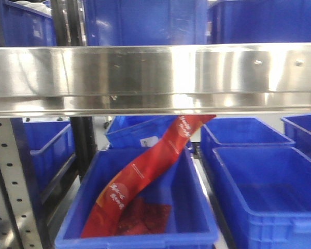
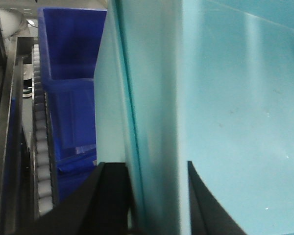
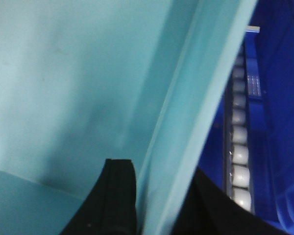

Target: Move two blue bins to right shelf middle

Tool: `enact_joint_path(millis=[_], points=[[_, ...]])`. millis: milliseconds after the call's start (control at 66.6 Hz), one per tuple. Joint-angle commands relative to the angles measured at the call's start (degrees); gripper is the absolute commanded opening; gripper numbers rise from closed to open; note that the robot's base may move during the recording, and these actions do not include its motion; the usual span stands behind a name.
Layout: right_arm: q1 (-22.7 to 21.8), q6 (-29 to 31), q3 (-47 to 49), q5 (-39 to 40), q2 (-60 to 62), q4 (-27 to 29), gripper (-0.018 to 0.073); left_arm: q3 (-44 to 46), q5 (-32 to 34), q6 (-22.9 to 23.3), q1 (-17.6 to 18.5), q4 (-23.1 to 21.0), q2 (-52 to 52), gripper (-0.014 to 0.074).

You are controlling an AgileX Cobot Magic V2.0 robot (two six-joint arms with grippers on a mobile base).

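Observation:
My left gripper (image 2: 152, 166) is shut on the upright wall of a bin (image 2: 225, 98) that looks pale turquoise up close, with one black finger (image 2: 112, 196) on each side of the rim. My right gripper (image 3: 159, 169) is shut in the same way on a wall of the bin (image 3: 63, 73). Neither gripper shows in the front view, and I cannot tell which bin there is the held one. That view shows blue bins (image 1: 145, 21) on the upper level. A lower one (image 1: 197, 228) holds red packaging (image 1: 145, 171).
A wide steel shelf beam (image 1: 155, 78) crosses the front view, with a perforated upright (image 1: 10, 187) at the left. More blue bins sit at right (image 1: 269, 197) and left (image 1: 46, 145). White roller tracks (image 2: 39, 147) (image 3: 240, 147) and dark blue bins (image 2: 73, 73) flank the held bin.

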State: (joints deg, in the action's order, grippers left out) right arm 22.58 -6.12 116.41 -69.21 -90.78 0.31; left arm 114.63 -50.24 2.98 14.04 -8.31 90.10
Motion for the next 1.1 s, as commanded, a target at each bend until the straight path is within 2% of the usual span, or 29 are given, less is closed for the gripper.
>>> enact_joint_path(millis=[0,1081], points=[[0.41,2.06,0.64,4.54,0.76,3.37,-0.0154,0.93,6.85,0.60,0.56,-4.94,-1.16,-0.0111],[0.41,2.06,0.64,4.54,0.76,3.37,-0.0154,0.93,6.85,0.60,0.56,-4.94,-1.16,-0.0111]])
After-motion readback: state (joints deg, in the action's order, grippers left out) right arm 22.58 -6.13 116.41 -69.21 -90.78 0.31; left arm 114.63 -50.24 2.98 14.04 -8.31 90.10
